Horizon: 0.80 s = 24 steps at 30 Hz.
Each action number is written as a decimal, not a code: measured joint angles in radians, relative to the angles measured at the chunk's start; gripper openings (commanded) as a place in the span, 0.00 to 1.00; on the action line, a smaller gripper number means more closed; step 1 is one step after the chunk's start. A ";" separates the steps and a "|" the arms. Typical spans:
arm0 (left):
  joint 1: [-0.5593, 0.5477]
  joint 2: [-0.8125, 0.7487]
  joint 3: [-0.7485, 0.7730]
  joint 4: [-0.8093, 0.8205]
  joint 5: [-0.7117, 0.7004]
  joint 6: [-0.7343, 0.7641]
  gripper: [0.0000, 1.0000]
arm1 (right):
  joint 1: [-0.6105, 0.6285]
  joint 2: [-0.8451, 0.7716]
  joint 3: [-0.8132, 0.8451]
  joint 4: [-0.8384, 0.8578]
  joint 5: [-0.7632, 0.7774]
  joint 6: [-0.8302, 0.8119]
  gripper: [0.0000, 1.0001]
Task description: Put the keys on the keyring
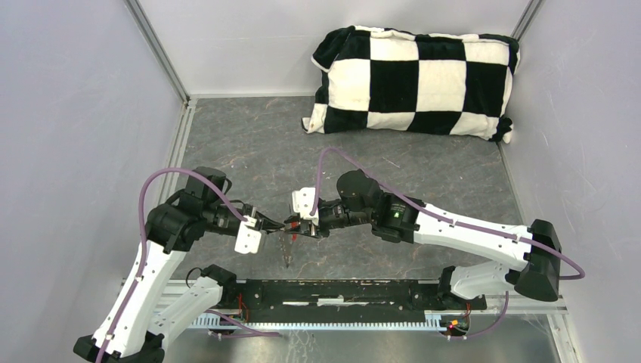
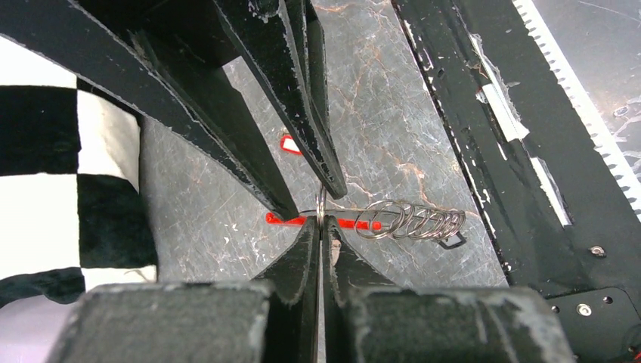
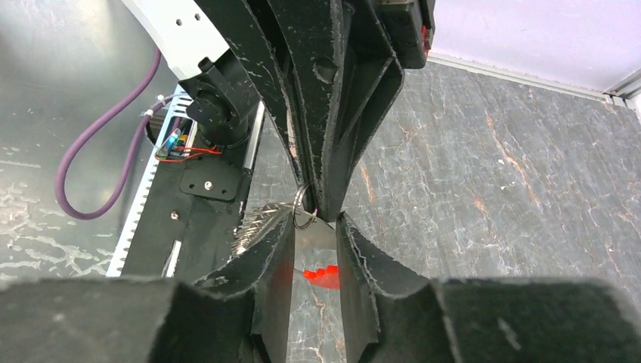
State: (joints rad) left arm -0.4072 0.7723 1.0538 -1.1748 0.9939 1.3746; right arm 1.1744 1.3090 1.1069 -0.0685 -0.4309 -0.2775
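Note:
My left gripper (image 1: pixel 274 224) (image 2: pixel 321 223) is shut on a thin silver ring (image 2: pixel 321 203) of the keyring, held above the table. The ring chain (image 2: pixel 412 221) (image 1: pixel 287 249) trails toward the near rail. The red fob (image 2: pixel 359 224) shows edge-on behind the tips. A small dark-headed key (image 2: pixel 453 240) sits at the chain's far end. My right gripper (image 1: pixel 296 225) (image 3: pixel 316 219) meets the left tip to tip. It holds nothing yet; its jaws are still closing at the silver ring (image 3: pixel 302 208).
A black-and-white checked pillow (image 1: pixel 416 79) lies at the back right. A black rail (image 1: pixel 340 291) (image 2: pixel 514 151) runs along the near edge. Grey walls close in the left, right and back sides.

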 measured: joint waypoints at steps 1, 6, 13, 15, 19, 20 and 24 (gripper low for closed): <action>0.000 0.000 0.000 0.002 0.000 -0.005 0.02 | 0.000 0.000 0.000 0.000 0.000 0.002 0.27; 0.000 0.001 0.000 0.002 -0.003 -0.019 0.02 | 0.002 0.000 0.000 0.013 0.010 0.013 0.16; 0.002 0.010 0.004 0.008 -0.008 -0.053 0.06 | 0.002 0.000 0.000 0.026 0.026 0.031 0.00; 0.004 0.011 0.004 0.014 -0.010 -0.076 0.16 | 0.002 0.000 -0.003 0.034 0.035 0.039 0.00; 0.006 0.006 0.004 0.069 -0.018 -0.185 0.25 | 0.002 -0.025 -0.085 0.151 0.073 0.076 0.01; 0.006 0.003 0.004 0.093 -0.014 -0.227 0.25 | 0.002 -0.041 -0.120 0.193 0.083 0.087 0.00; 0.005 -0.031 -0.017 0.224 0.002 -0.425 0.28 | -0.006 -0.132 -0.320 0.421 0.115 0.167 0.00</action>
State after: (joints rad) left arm -0.4019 0.7410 1.0370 -0.9512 0.9958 0.9497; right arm 1.1687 1.1767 0.7868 0.3527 -0.3161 -0.1101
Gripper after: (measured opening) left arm 0.263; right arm 0.010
